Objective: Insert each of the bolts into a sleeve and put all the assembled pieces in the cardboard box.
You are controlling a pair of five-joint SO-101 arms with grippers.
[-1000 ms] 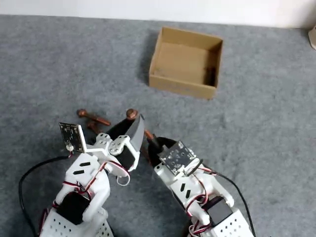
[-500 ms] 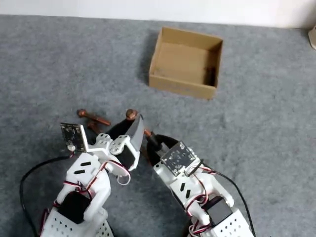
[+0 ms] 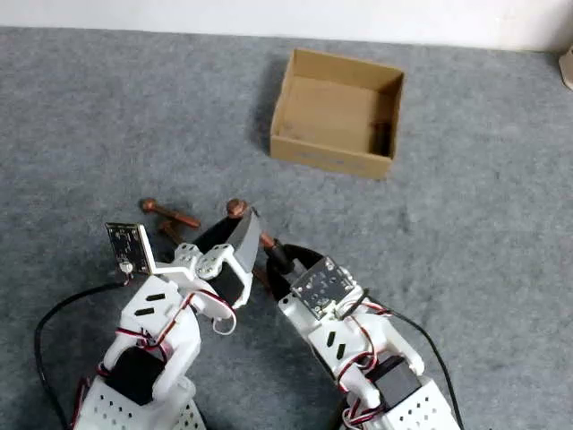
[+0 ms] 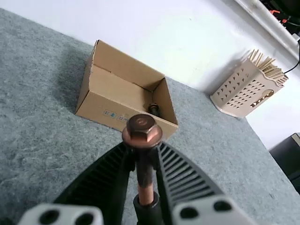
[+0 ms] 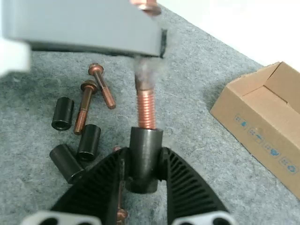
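Note:
My left gripper (image 4: 143,152) is shut on a copper bolt (image 4: 142,133), head up and shank pointing down. Right under it, my right gripper (image 5: 143,155) is shut on a black sleeve (image 5: 143,161) held upright. The bolt's threaded end (image 5: 146,111) meets the sleeve's top opening. In the high view both grippers sit close together near the front middle, the left gripper (image 3: 243,229) just above the right gripper (image 3: 277,260). The cardboard box (image 3: 336,112) stands beyond them, and one dark assembled piece (image 4: 154,108) lies inside it.
Two loose bolts (image 5: 101,85) and three loose black sleeves (image 5: 88,140) lie on the grey carpet beside the grippers. One more bolt lies beneath the grippers. A perforated holder with sticks (image 4: 246,86) stands far off by the wall.
The left gripper with its bolt has shifted slightly, edging toward the sleeve. The right arm has hardly moved.

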